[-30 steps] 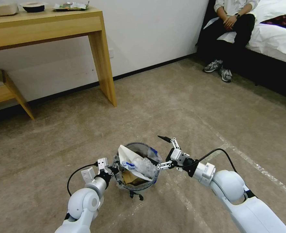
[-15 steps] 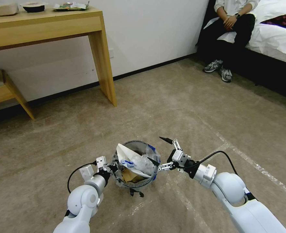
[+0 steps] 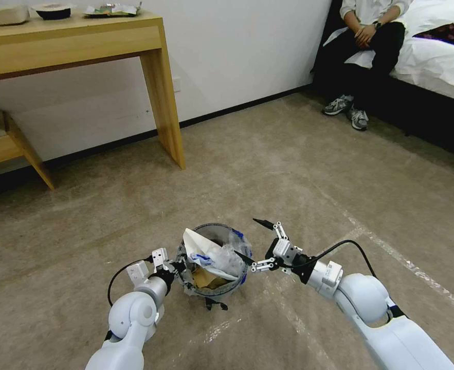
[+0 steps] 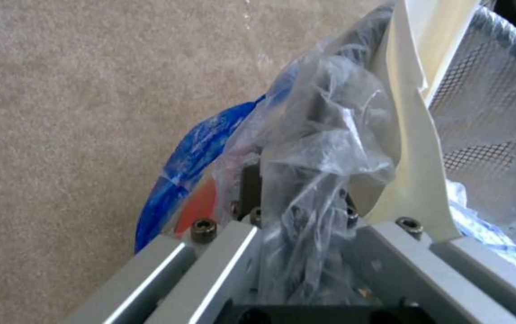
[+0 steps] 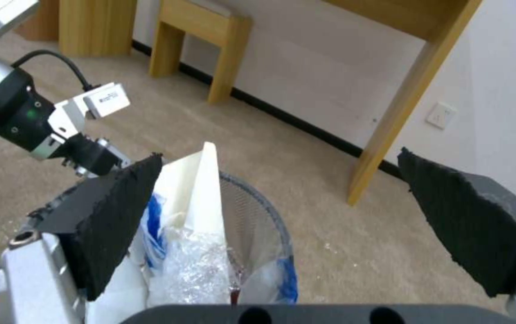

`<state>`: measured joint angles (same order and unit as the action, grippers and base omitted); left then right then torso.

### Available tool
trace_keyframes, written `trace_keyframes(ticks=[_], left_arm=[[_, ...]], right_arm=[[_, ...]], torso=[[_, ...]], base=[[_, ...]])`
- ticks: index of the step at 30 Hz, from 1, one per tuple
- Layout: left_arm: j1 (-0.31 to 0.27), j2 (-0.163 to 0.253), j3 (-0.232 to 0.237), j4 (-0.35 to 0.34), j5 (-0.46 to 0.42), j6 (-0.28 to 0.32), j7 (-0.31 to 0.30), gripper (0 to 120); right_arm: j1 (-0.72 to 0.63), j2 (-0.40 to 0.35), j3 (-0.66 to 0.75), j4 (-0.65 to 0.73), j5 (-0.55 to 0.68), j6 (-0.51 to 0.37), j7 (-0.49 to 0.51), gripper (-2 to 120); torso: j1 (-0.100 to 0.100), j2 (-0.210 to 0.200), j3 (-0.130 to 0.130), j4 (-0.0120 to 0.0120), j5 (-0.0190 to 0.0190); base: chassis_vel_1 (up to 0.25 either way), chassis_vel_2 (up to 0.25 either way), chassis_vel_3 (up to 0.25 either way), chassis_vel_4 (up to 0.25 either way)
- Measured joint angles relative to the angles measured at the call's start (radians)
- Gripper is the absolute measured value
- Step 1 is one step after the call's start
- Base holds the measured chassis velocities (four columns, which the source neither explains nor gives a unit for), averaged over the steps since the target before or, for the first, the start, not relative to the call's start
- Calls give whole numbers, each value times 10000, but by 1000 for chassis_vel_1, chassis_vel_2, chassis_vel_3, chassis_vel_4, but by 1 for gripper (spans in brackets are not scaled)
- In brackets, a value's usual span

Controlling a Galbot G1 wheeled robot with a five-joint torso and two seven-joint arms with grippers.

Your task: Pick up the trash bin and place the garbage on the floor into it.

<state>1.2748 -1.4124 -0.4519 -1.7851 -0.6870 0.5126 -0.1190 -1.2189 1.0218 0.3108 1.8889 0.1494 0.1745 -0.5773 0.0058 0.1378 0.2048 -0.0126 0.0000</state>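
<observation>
The carpeted floor (image 3: pixel 298 169) stretched bare toward a wooden counter (image 3: pixel 83 36) along the wall. Near the robot, the mesh trash bin (image 3: pixel 214 232) was held at its rim on the robot's left side by the left gripper (image 3: pixel 178 267), its jaws pinching the rim and the clear liner bag (image 4: pixel 324 135). A white slipper (image 3: pixel 206 249) and brown paper (image 3: pixel 206 280) lay inside the bin. The right gripper (image 3: pixel 252 241) hung at the bin's right edge, jaws spread wide and holding nothing.
</observation>
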Motion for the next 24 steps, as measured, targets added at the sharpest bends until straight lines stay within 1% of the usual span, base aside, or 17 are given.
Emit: trace_keyframes(ticks=[4, 6, 16, 24], left_arm=[[-130, -74, 18, 310, 567, -142, 115, 1], [-159, -102, 28, 366, 600, -159, 117, 1], [-241, -152, 46, 514, 542, -216, 149, 1], [-278, -139, 33, 679, 337, -221, 124, 1]], right_arm=[[-214, 16, 186, -18, -29, 99, -99, 100], [-261, 11, 241, -18, -30, 116, -134, 100], [-262, 37, 285, -53, -30, 144, -176, 100], [-296, 67, 267, -80, -46, 162, -175, 100]], torso=[[0, 0, 0, -1, 1], [0, 0, 0, 0, 0], [0, 0, 0, 0, 0], [0, 0, 0, -1, 0]], base=[[0, 0, 0, 0], [0, 0, 0, 0], [0, 0, 0, 0], [0, 0, 0, 0]])
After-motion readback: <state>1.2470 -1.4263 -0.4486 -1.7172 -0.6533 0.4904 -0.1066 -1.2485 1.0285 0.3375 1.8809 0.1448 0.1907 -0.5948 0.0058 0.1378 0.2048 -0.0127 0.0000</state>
